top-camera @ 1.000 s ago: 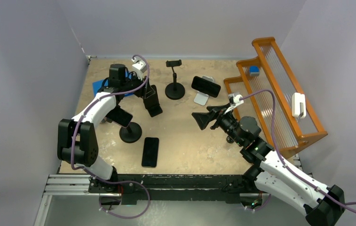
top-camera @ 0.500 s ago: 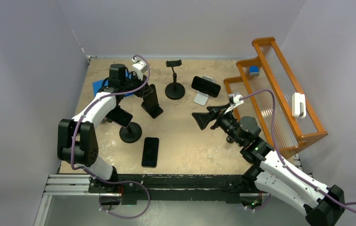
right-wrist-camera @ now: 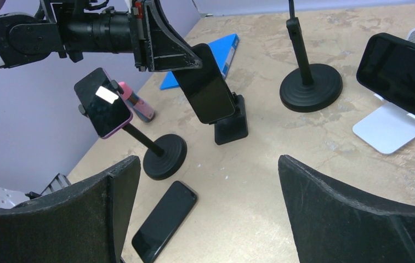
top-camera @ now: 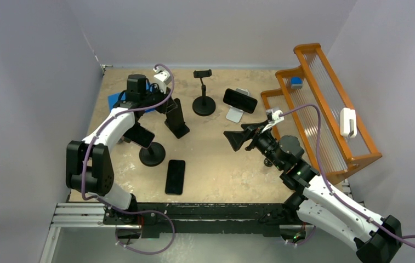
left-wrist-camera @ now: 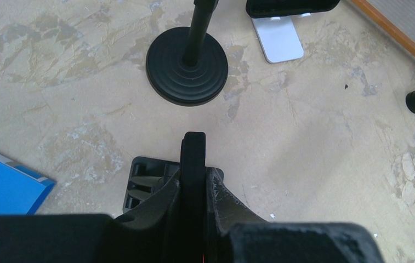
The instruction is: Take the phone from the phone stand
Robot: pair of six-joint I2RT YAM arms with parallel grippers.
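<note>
Gripping the upper end of the phone point(right-wrist-camera: 209, 93), the left end effector point(right-wrist-camera: 193, 56) is almost fully closed, with its two fingers pressing on the front and back faces. In the left wrist view the thin edge of the phone stands straight up between them. The phone leans back, and its lower end sits in the small black stand point(right-wrist-camera: 232, 127) on the left half of the counter point(top-camera: 221, 164), toward the far side, just left of the empty pole stand point(top-camera: 203, 99). The right end effector point(top-camera: 232, 139) hangs wide open over the middle right of the counter and holds nothing. I judge the phone to be stiff, rather light and smooth on both faces, so it may slip if the squeeze is weak or only at a corner. The screen is also fragile. A hold across the two flat faces near the top, as it is now, seems good. The pull should probably go upward along the lean of the phone, because the stand looks light and may rise together with it. No brand, label or writing can be read on the phone or the stand, and the screen is dark.
</note>
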